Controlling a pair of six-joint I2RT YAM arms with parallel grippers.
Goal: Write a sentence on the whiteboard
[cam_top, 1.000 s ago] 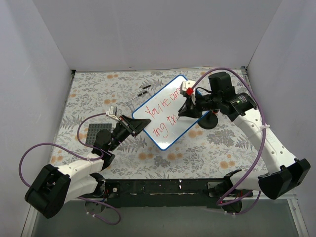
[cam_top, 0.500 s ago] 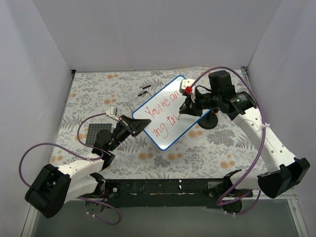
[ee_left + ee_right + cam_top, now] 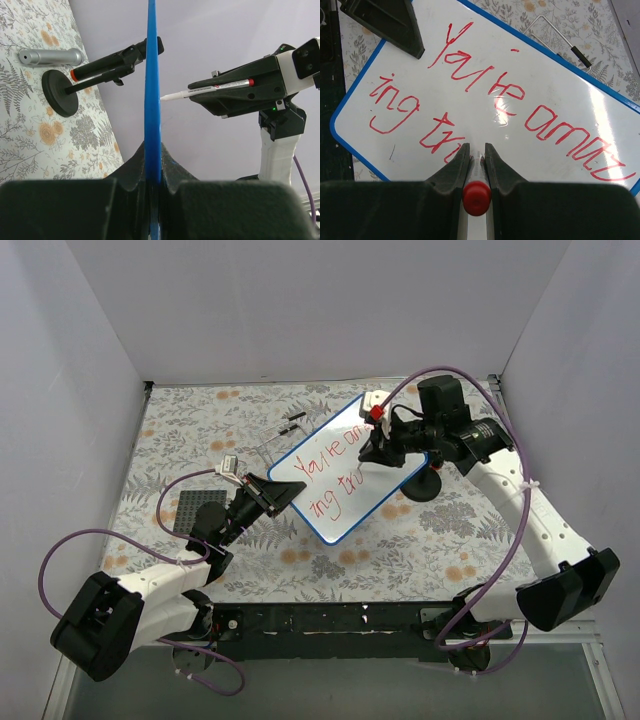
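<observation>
Clearly the left gripper [image 3: 283, 494], left of centre in the overhead view, is clamped shut on the left corner of the whiteboard [image 3: 338, 528], probably to steady it so it cannot slide under the pen's pressure. Across the middle of the frame runs the sentence [image 3: 333, 466] in red, in two slanted lines, the lower one ending at "tru". Right of centre, the right gripper [image 3: 377, 447] is closed on a marker [image 3: 376, 420], held nearly square to the board with its tip at the face just past those letters, seemingly placed to finish the word
</observation>
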